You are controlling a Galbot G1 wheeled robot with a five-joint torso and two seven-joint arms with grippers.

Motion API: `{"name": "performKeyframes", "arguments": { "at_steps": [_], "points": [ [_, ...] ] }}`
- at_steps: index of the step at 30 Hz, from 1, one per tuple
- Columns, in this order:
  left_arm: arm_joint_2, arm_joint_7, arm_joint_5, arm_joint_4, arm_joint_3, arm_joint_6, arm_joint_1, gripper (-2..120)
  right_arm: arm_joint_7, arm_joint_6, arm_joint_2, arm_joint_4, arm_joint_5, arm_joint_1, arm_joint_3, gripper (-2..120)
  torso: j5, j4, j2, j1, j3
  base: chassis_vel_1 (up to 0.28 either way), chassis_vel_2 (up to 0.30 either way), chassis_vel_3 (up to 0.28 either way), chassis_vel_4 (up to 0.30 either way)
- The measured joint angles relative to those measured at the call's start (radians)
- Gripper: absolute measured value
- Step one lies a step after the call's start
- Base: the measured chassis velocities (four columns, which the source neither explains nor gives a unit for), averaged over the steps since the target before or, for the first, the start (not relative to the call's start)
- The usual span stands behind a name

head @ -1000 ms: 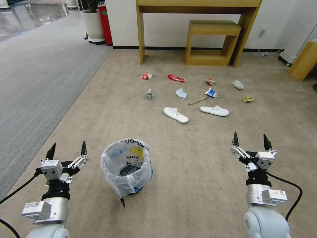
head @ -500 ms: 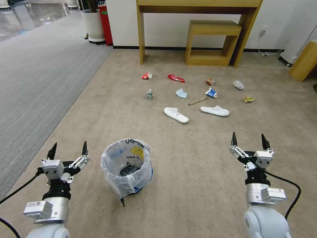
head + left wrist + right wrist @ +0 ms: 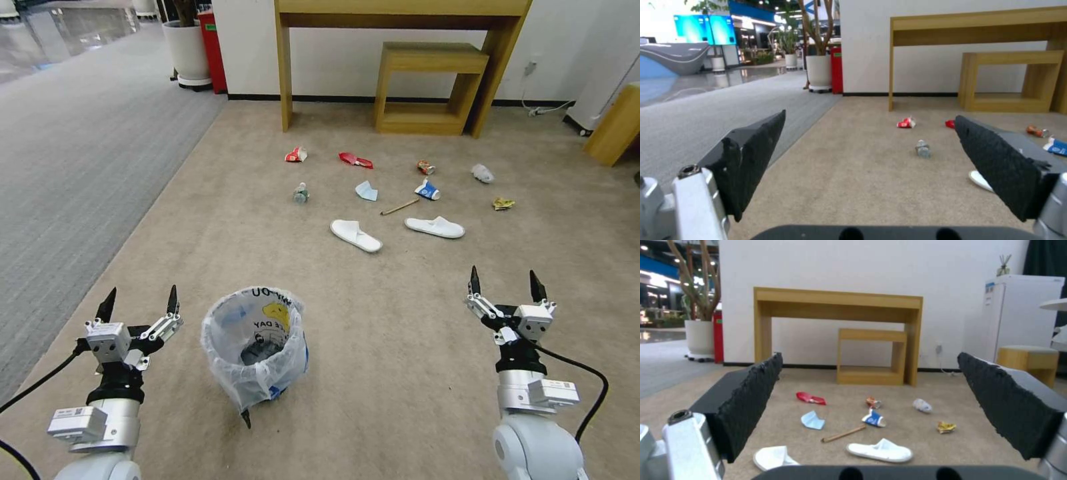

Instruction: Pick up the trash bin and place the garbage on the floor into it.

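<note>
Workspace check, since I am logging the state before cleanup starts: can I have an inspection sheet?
Surface: beige carpet floor, grey striped carpet on the robot's left.
Job's things: trash bin upright, bag-lined, between the arms; garbage scattered ahead, including two white slippers, blue mask, wooden stick.
Clutter: nothing seen beyond the litter.
Grippers: left pincer open, empty; right pincer open, empty.
Cables: black cable on right arm.
Surroundings: wooden table, potted plant.
</note>
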Motion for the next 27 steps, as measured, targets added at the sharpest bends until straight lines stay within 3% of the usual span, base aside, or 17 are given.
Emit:
{"name": "performKeyframes", "arguments": {
  "at_steps": [6,9,10,13,14,15,18,19,22,27],
  "points": [
    [0.005,0.001,-0.012,-0.011,0.003,0.015,0.001,100,-0.002,-0.002,-0.006,-0.003,0.001,0.004,-0.002,100,0.0001,-0.0001,0.000,0.000,0.000,-0.001,0.007,0.009,-0.001],
    [0.043,-0.012,-0.071,-0.050,0.023,0.125,-0.018,100,0.004,-0.021,-0.020,-0.004,0.011,0.014,-0.005,100,0.0000,0.0000,0.000,0.000,0.000,0.000,0.000,0.000,0.000],
    [0.043,-0.012,-0.071,-0.050,0.023,0.125,-0.018,100,0.004,-0.021,-0.020,-0.004,0.011,0.014,-0.005,100,0.0000,0.0000,0.000,0.000,0.000,0.000,0.000,0.000,0.000],
    [0.116,-0.040,-0.162,-0.084,0.032,0.258,-0.048,100,0.001,-0.035,-0.036,-0.005,0.016,0.026,-0.004,100,0.0000,-0.0001,0.000,0.000,0.000,0.000,0.000,0.000,0.000],
    [0.178,-0.057,-0.222,-0.096,0.031,0.326,-0.062,100,-0.003,-0.037,-0.045,-0.012,0.022,0.030,-0.004,100,-0.0001,-0.0001,0.000,0.000,0.000,0.000,0.000,0.000,0.000],
    [0.178,-0.057,-0.222,-0.096,0.031,0.326,-0.062,100,-0.003,-0.037,-0.045,-0.012,0.022,0.030,-0.004,100,-0.0001,-0.0001,0.000,0.000,0.000,0.000,0.000,0.000,0.000],
    [0.303,-0.083,-0.303,-0.108,0.022,0.450,-0.075,100,-0.004,-0.037,-0.059,-0.032,0.029,0.035,-0.009,100,-0.0001,0.0000,0.000,0.000,0.000,0.000,0.000,0.000,0.000],
    [0.303,-0.083,-0.303,-0.108,0.022,0.450,-0.075,100,-0.004,-0.037,-0.059,-0.032,0.029,0.035,-0.009,100,-0.0001,0.0000,0.000,0.000,0.000,0.000,0.000,0.000,0.000],
    [0.421,-0.137,-0.400,-0.109,0.022,0.618,-0.100,100,-0.004,-0.042,-0.069,-0.048,0.028,0.041,-0.014,100,-0.0001,0.0000,0.000,0.000,0.000,0.000,0.000,0.000,0.000],
    [0.481,-0.185,-0.485,-0.112,0.034,0.710,-0.120,100,-0.005,-0.051,-0.071,-0.061,0.020,0.048,-0.030,100,-0.0002,-0.0004,0.000,0.000,0.000,0.000,0.000,0.000,0.000]
  ]
}}
